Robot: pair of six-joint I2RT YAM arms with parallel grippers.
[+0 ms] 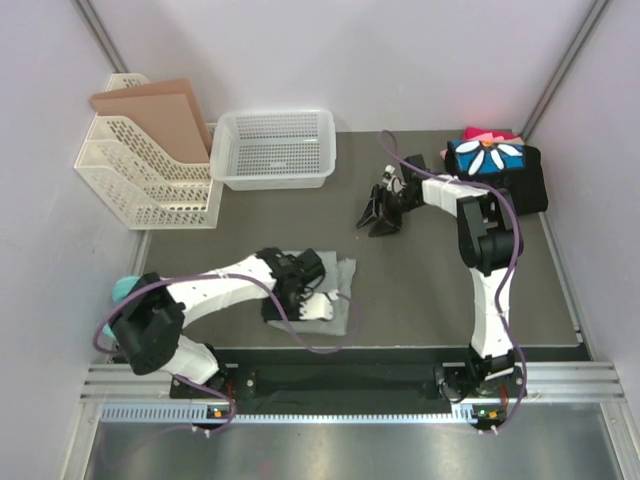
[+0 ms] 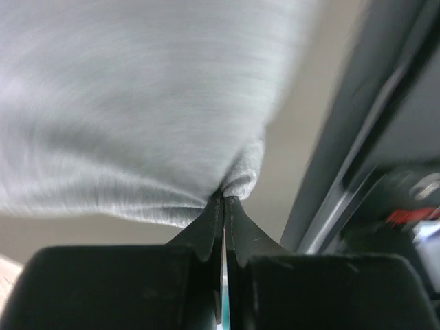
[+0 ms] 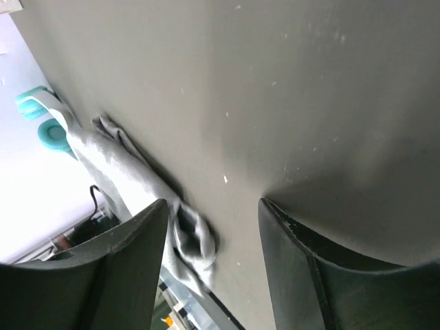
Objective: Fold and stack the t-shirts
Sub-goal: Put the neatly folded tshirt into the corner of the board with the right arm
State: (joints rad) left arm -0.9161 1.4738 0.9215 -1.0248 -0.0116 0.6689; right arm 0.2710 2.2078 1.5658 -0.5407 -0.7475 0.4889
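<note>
Your left gripper [image 2: 224,201] is clenched on a bunched fold of the light heather-grey t-shirt [image 2: 137,103]. Its 2 fingers [image 2: 206,234] are pressed together with cloth pinched at the tips. In the top view that shirt lies crumpled on the dark table [image 1: 430,290] near the front edge, left of centre, with the left arm bent over it. Your right gripper [image 1: 383,215] hangs over bare table farther back, jaws spread apart and holding nothing, well apart from the grey shirt. In the back right corner sits a folded black t-shirt [image 1: 490,160] with a blue panel and white daisy print. Pink and red folded shirts [image 1: 487,133] show at its far edge. A white mesh basket [image 1: 275,148] stands at the back, beside a white file rack [image 1: 150,180].
</note>
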